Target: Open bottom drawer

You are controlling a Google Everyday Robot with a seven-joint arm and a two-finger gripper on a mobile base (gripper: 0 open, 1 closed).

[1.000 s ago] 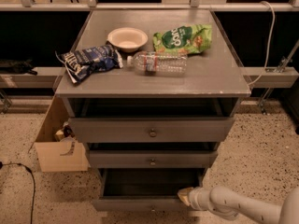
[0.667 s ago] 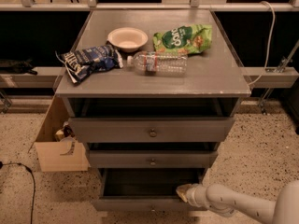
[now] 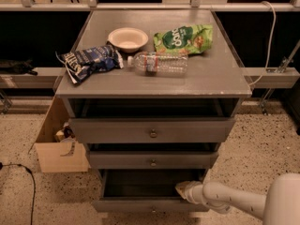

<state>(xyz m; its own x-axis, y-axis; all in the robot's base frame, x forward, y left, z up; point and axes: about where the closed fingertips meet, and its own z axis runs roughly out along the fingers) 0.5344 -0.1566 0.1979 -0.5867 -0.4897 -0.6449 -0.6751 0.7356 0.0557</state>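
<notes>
The gray cabinet has three drawers. The bottom drawer (image 3: 140, 204) is pulled out toward me, its dark inside showing and its narrow front panel at the lower edge of the view. My gripper (image 3: 184, 189) is at the drawer's right side, at the top rim just behind the front panel. The white arm runs from it to the lower right. The middle drawer (image 3: 153, 160) and the top drawer (image 3: 152, 131) above stand slightly out, each with a small round knob.
On the cabinet top (image 3: 220, 74) lie a white bowl (image 3: 127, 38), a clear plastic bottle (image 3: 158, 63), a green snack bag (image 3: 183, 38) and a blue chip bag (image 3: 89, 61). A cardboard box (image 3: 60, 144) stands on the speckled floor to the left. A black cable (image 3: 29, 182) lies near it.
The gripper has shifted a little to the left along the bottom drawer's right side. The drawer stands open as before.
</notes>
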